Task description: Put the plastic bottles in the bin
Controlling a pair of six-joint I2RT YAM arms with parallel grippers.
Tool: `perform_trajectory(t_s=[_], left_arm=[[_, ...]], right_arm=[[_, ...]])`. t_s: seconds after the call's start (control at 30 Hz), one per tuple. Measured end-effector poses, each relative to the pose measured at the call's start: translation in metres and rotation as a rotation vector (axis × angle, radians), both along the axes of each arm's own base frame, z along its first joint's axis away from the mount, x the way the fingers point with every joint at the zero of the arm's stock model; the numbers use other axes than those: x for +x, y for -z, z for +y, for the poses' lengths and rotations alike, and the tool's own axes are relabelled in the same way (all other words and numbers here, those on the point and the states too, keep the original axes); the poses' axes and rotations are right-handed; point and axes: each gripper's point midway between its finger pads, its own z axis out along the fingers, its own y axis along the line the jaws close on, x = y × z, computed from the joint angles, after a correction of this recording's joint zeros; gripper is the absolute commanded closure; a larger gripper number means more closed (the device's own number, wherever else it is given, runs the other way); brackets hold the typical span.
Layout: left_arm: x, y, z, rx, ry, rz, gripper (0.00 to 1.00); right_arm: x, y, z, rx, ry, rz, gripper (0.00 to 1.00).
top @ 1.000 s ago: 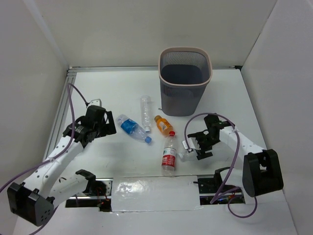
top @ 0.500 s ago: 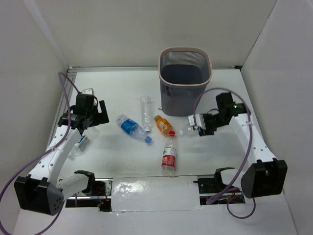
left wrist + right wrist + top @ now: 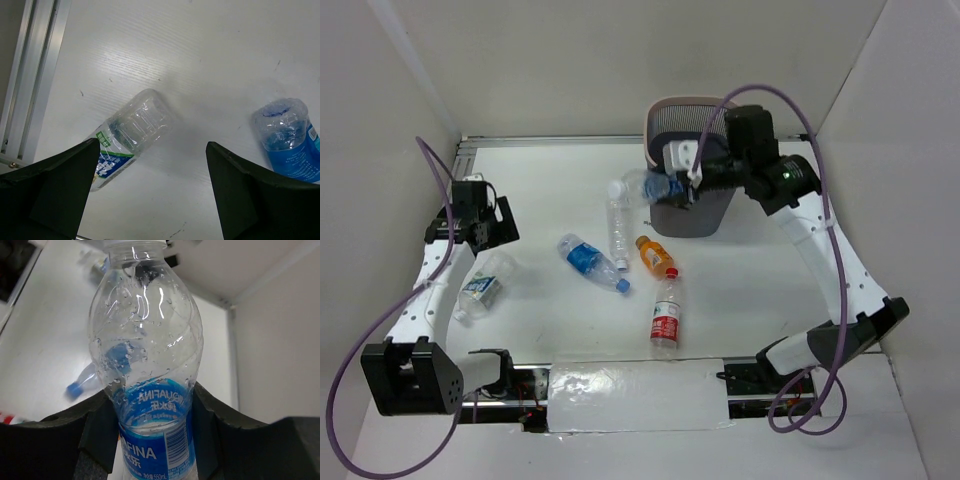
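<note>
As the right pincer (image 3: pixel 672 187) grips a blue-labelled bottle (image 3: pixel 150 355), its arm (image 3: pixel 810 215) half-hides the bin (image 3: pixel 665 103).

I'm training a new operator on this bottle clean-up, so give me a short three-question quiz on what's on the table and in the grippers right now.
1. True or false: the right gripper is shut on a blue-labelled Aquafina bottle.
2. How many bottles lie on the table?
3. What lies under the open left gripper? A: a drinks can. B: a clear bottle with a green and blue label. C: a paper cup.
Key: 1 true. 2 five. 3 B.
</note>
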Motion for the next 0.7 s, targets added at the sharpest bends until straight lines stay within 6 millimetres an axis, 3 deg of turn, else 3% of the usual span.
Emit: perform_trajectory(t_s=[0.1,0.2,0.3,0.37,0.47,0.57,0.6,0.7], left_arm=[[-0.001,-0.004,0.000,-0.014,-0.001,-0.016,0.00],[-0.003,-0.003,-0.006,-0.052,0.025,-0.025,0.00],[-0.004,0.001,-0.029,-0.130,0.104,-0.026,0.00],[-0.003,0.002,-0.047,-0.170,0.160,-0.027,0.00],[-0.003,0.002,-0.091,-0.270,0.265,-0.038,0.00],[-0.007,0.001,-0.136,-0.377,0.323,-0.039,0.00],[-0.008,0.002,-0.148,-0.409,0.325,-0.038,0.00],[-0.009,0.007,-0.180,-0.501,0.283,-0.022,0.00]], right_arm=[[0.022,-0.053,0.012,0.134,0.063,-0.033,0.67],[0.042,-0.093,0.009,0.248,0.161,-0.073,0.66],[0.064,-0.119,0.000,0.325,0.267,-0.095,0.62],[0.092,-0.129,-0.018,0.359,0.358,-0.111,0.55],[0.135,-0.117,-0.049,0.371,0.494,-0.075,0.28],[0.175,-0.080,-0.075,0.346,0.610,0.020,0.04],[0.186,-0.067,-0.081,0.336,0.637,0.056,0.00],[0.209,-0.038,-0.096,0.320,0.694,0.144,0.00]])
